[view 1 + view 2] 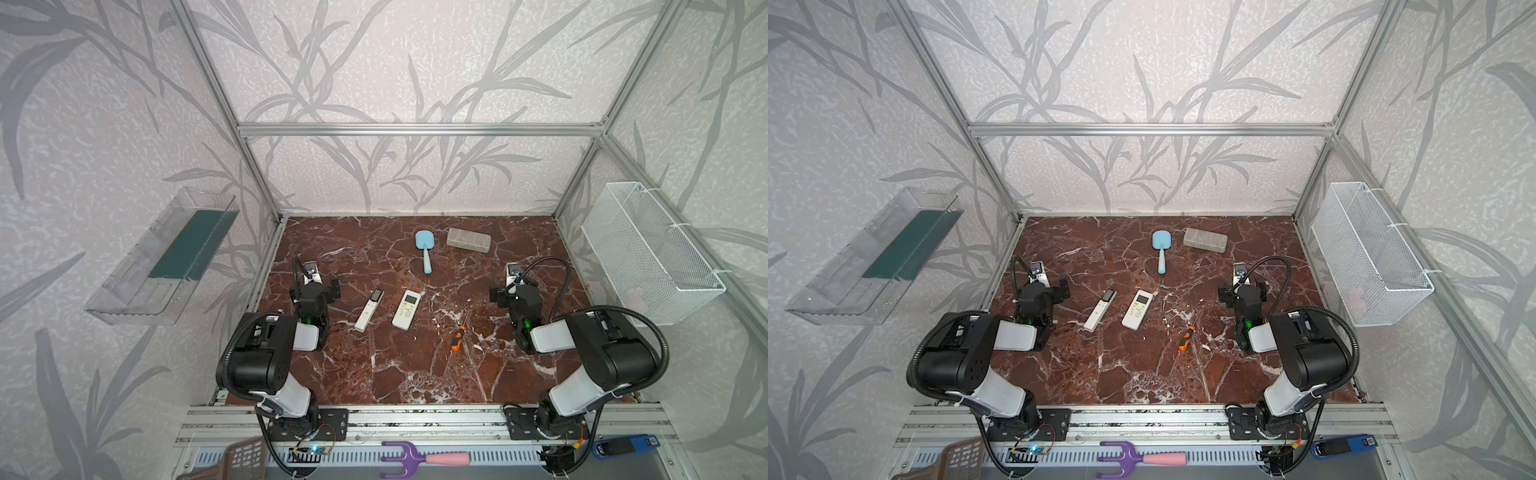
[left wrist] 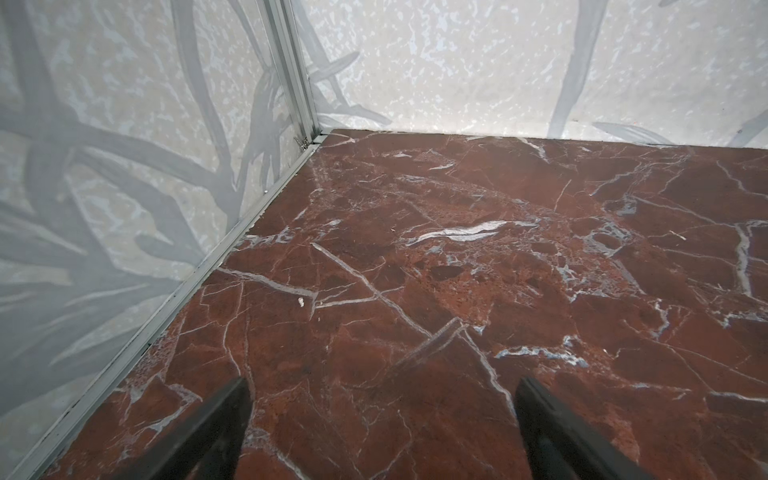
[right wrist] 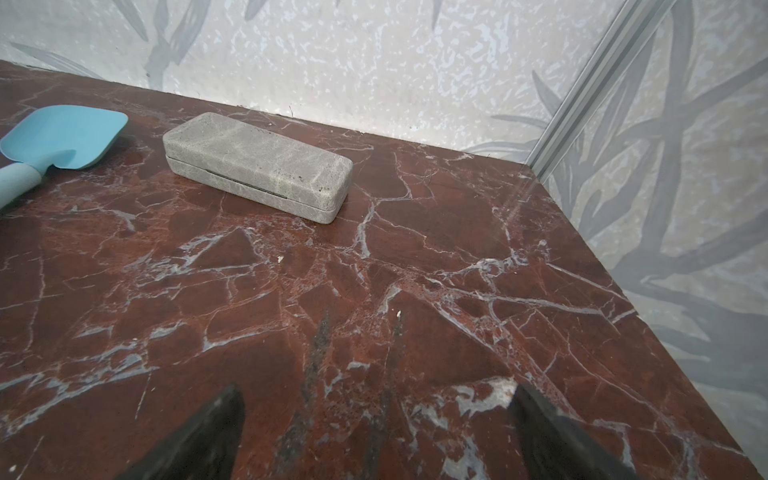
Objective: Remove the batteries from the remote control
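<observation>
the red-brown marble-patterned tabletop (image 1: 374,374) carried everything. the left gripper (image 2: 382,386) hung over bare table near the left wall, jaws spread wide and grasping nothing. the right gripper (image 3: 378,392) hung over bare table on the right side, equally released and empty. both were well apart from the remotes.

the grey stone-look oblong case (image 1: 468,240) lay shut near the back wall, with the pale blue plastic scoop (image 1: 424,249) just beside it.

the wide white remote control with a small display (image 1: 407,309) and the slim white remote control with a dark top (image 1: 369,310) lay near the middle, side by side but not touching. both lay buttons up, so any battery door was probably underneath. a flat body on a hard, slick top could skid out of a pinch, and turning one over might knock its neighbour. each remote's long axis ran near to far, the display end pointing toward the back wall and leaning slightly right.

the orange-and-black screwdriver (image 1: 458,338) lay nearer the right arm, where a reach could sweep it.

the batteries were not visible. they were presumably inside a remote, though which one could not be told. being round, they might roll away once freed.
</observation>
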